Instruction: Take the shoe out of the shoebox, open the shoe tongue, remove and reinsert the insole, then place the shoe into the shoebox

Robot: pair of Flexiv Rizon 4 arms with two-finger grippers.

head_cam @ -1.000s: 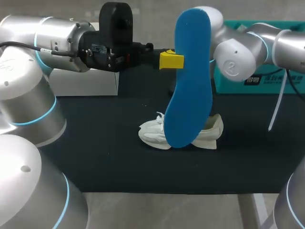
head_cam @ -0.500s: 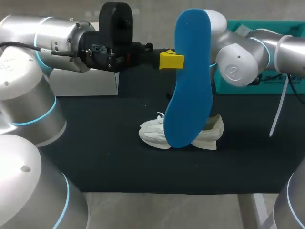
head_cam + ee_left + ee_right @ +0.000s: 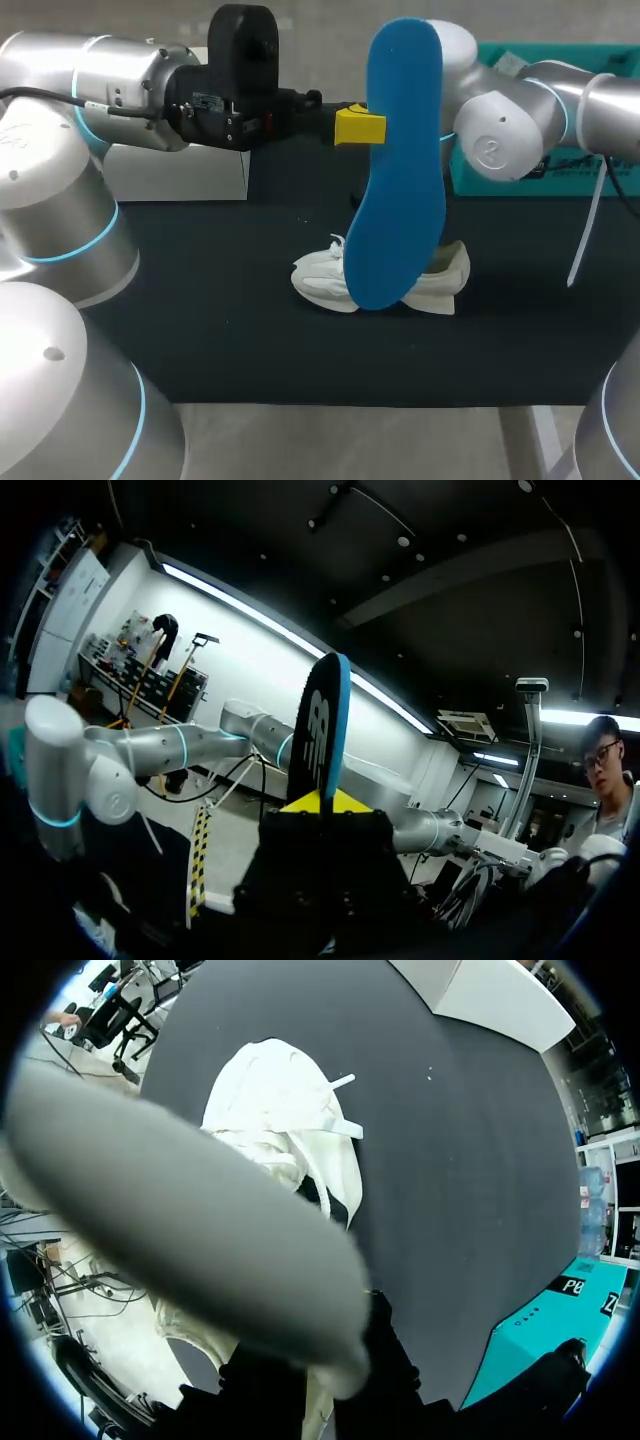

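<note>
Left fingers (image 3: 358, 127) grip the insole (image 3: 400, 170) near its upper end, long axis vertical. The shoe (image 3: 322, 282) lies on the surface (image 3: 200, 330) directly below its lower end.

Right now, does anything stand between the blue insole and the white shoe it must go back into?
Nothing clear. The left gripper holds the insole upright, its lower end overlapping the shoe in the head view. In the right wrist view, a blurred grey shape, unidentifiable, crosses the shoe.
</note>
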